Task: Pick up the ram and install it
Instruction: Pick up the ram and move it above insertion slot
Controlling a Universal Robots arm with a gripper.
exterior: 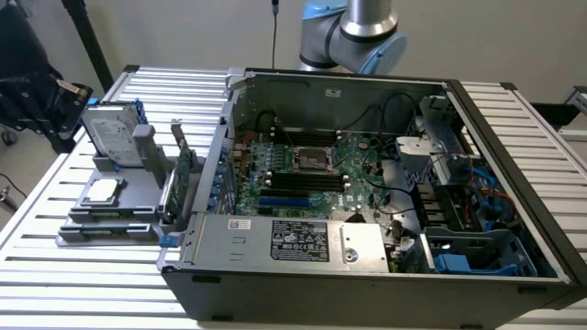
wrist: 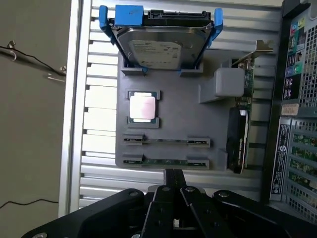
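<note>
Green and thin, the ram [wrist: 166, 161] sits in the grey holder [wrist: 173, 114] on the counter [wrist: 99, 124], in the slot nearest the gripper [wrist: 173, 174]. Its fingers [wrist: 168, 181] are together and empty, just short of the ram, whose length runs crosswise to them.

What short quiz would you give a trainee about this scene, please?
1. True or false: the gripper holds the ram.
2. What stands in the blue bracket on the grey holder? A) hard drive B) keyboard C) battery
3. Fill in: the holder sits on the exterior view's ___ of the computer case.
Key: 1 false, the ram lies in the holder; 2 A; 3 left.
</note>
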